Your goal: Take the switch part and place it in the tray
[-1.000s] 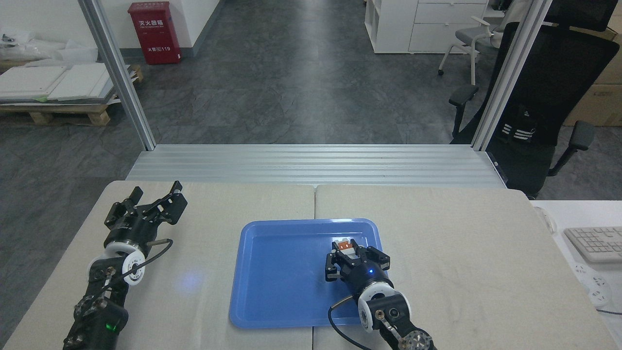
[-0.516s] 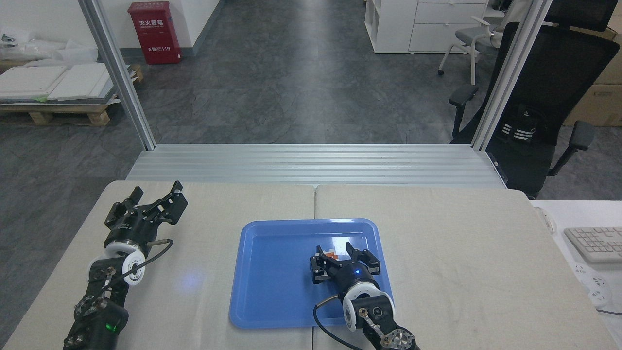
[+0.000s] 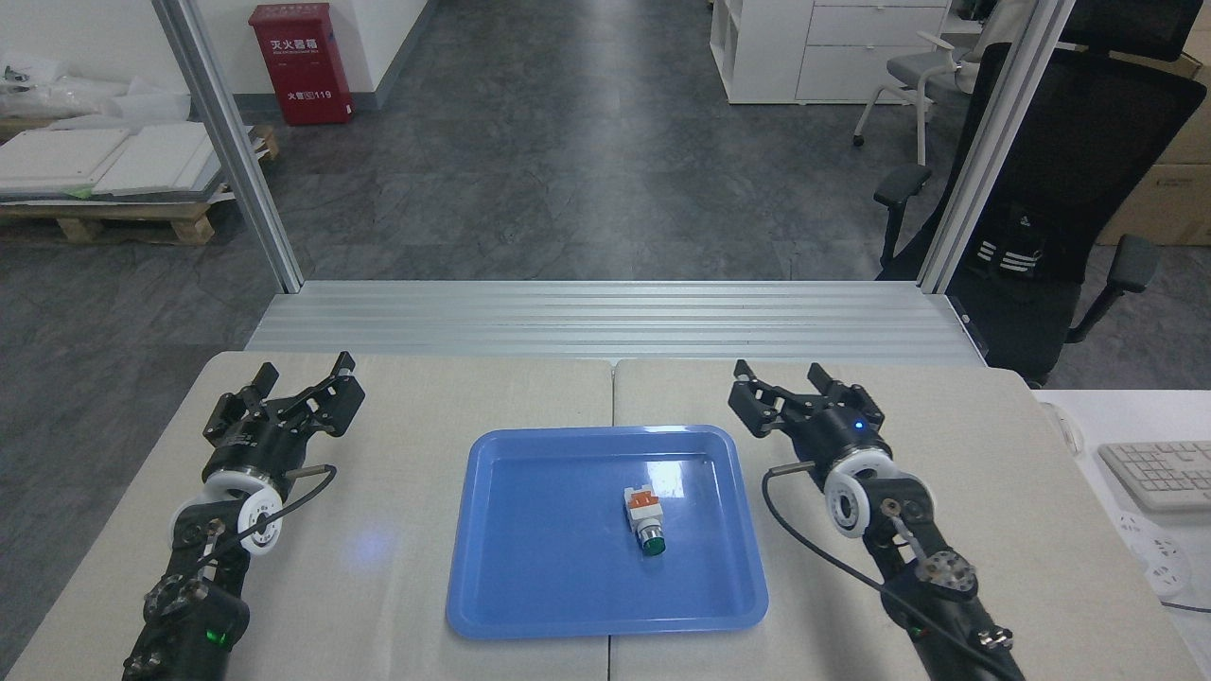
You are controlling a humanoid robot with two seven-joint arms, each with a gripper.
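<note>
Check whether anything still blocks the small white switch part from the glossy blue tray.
Nothing visible does. The small white switch part with its green button already lies inside the glossy blue plastic tray, right of centre. Both the right gripper and left gripper are open over the table, outside the tray.

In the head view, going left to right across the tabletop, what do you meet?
left gripper → tray → switch part, lying in the tray → right gripper → keyboard at the right edge.
</note>
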